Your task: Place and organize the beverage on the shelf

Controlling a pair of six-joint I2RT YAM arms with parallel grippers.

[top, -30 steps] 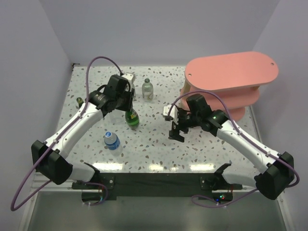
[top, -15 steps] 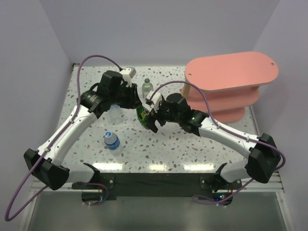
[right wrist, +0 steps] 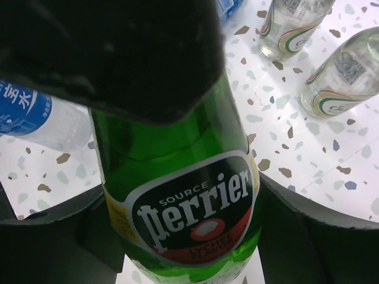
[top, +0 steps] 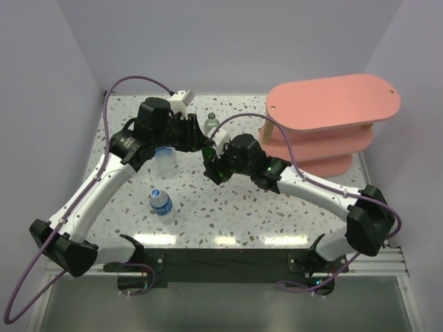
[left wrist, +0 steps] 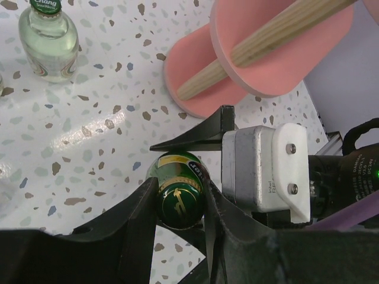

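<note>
The left claw (left wrist: 180,206) is clenched on the cap of the Perrier bottle (right wrist: 183,177), one finger on each side of the top, which looks green and gold from above. The right claw (top: 213,166) has its fingers (right wrist: 56,228) flanking the bottle's body lower down, but I cannot tell whether they are pressing on the glass or just standing beside it.

The bottle is dark green glass. Its label is a black oval with a yellow edge, reading "SOURCE" in small white letters and "perrier" in large ones; the red band beneath carries writing too small to read. It hangs between the two claws over the middle of the speckled surface (top: 228,214), near the left end of the pink shelf (top: 332,104). Whether its base touches the surface is hidden.

Beside it stands a blue-labelled bottle (right wrist: 29,112) of clear plastic with white Chinese characters. Farther off stand two clear bottles (right wrist: 294,23) with green-and-red striped labels; one green cap (left wrist: 46,6) reads "Chang".
</note>
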